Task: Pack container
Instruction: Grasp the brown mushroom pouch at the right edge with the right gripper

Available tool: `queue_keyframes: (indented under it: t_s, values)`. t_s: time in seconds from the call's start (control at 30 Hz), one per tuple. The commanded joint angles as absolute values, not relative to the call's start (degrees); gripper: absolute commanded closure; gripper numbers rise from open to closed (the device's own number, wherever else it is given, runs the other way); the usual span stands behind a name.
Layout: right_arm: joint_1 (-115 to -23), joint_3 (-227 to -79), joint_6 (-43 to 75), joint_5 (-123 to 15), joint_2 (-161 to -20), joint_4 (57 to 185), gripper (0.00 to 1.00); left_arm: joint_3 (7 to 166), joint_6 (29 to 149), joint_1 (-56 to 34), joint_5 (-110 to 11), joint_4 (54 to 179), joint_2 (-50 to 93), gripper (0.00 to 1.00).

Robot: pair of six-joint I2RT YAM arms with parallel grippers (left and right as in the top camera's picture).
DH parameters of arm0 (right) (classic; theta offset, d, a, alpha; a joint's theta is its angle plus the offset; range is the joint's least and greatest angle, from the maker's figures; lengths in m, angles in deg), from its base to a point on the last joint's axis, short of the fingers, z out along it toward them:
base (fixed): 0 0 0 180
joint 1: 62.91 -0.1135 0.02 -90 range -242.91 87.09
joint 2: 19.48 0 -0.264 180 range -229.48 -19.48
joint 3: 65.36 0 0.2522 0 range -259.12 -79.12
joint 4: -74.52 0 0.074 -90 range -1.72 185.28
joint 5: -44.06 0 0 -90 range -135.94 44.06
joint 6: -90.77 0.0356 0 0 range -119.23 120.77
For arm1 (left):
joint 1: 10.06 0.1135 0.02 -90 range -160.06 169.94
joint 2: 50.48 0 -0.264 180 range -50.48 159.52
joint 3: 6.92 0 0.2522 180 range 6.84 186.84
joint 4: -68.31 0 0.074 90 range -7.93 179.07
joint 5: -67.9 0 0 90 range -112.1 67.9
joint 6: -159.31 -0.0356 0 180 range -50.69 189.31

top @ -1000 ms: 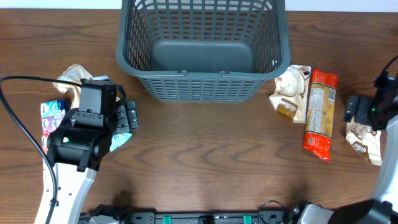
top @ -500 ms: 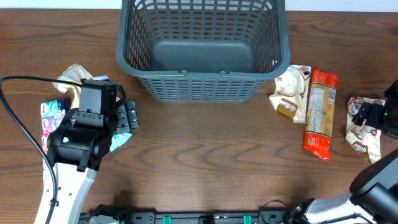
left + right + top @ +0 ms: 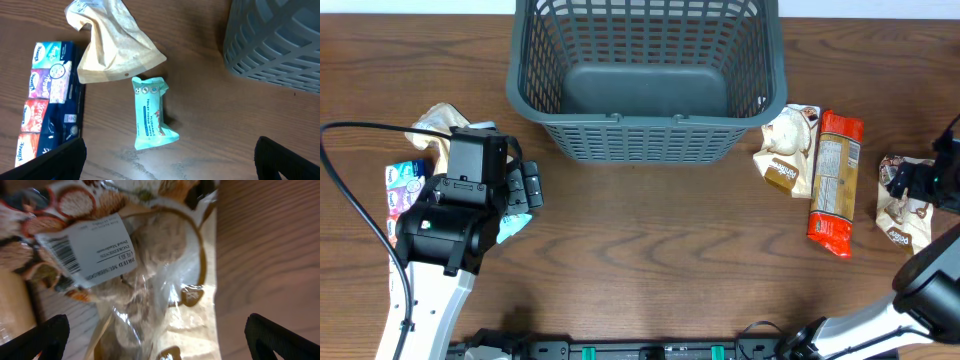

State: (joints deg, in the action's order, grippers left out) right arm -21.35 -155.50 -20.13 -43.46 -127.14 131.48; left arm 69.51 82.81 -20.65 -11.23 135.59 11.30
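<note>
Container (image 3: 645,140) upright at far centre of desk (image 3: 650,260). Left jaws wide apart, gripping nothing, above teal pack (image 3: 150,112) at left. Right jaws also wide apart, close over dried-mushroom bag (image 3: 155,245) at right edge.

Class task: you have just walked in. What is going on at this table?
The job is packing items into the large dark grey plastic lattice basket, which is empty. The left end effector hovers open over a small mint-green wrapped pack; the right end effector hangs open over a clear plastic bag with brown contents. Neither holds anything.
</note>
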Motion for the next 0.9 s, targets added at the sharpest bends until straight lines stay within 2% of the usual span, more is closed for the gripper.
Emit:
queue_keyframes:
  t_s: [0.0,0.37,0.43,0.47,0.6,0.77,0.87]
  values:
    - [-20.91,-155.46,-21.60,-43.00,-130.05,131.22,0.01,69.62,83.20,-20.43,-11.21,135.48,11.19,0.03]
    - [-20.97,-155.43,-21.58,-44.20,-136.67,129.54,0.01,69.62,83.58,-20.43,-11.23,135.50,11.19,0.03]
    - [-21.00,-155.43,-21.55,-44.99,-136.89,129.17,0.11,69.62,83.58,-20.43,-11.23,135.50,11.19,0.03]
    - [-21.00,-155.43,-21.55,-45.56,-136.89,128.84,0.27,69.62,83.58,-20.43,-11.23,135.50,11.19,0.03]
    - [-21.04,-155.43,-21.55,-46.72,-136.89,128.29,0.54,69.62,83.58,-20.43,-11.23,135.50,11.19,0.03]
    - [-21.04,-155.46,-21.55,-46.85,-136.89,128.36,0.70,69.65,83.58,-20.43,-11.23,135.50,11.19,0.03]
    - [-21.04,-155.46,-21.51,-46.85,-136.89,128.51,0.85,69.65,83.55,-20.43,-11.23,135.50,11.19,0.03]
